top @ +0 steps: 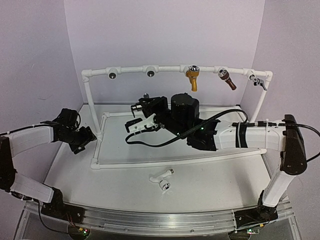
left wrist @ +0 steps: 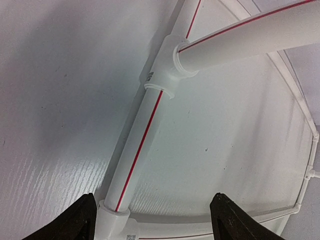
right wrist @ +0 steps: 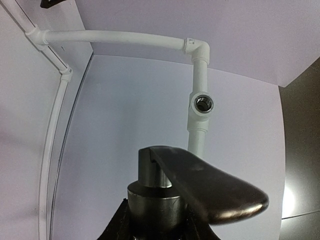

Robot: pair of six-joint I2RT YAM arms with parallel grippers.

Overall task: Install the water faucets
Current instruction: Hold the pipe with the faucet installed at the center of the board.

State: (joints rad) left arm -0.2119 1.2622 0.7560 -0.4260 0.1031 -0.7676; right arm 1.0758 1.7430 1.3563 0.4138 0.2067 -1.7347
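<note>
The right arm is stretched way out over the middle of the bench [top: 215, 185]. The right gripper [top: 141, 115] is clamped on the dark tap [right wrist: 200, 192], lever on top, and its wrist view looks at a bare socket [right wrist: 203, 104] on the pipe frame [top: 95, 120]. The left arm is bent out by the left edge, and the left gripper [left wrist: 155, 222] has its fingers [left wrist: 75, 222] spread wide either side of a frame pipe, nothing held. Count: two arms, and five fittings on the top rail along the far edge. Two of those are bare sockets, and three hold a gold tap [top: 192, 78], a brown tap [top: 228, 80] and a small grey tap [top: 258, 82]. One white tap [top: 162, 179] lies loose near the middle of the near edge.
</note>
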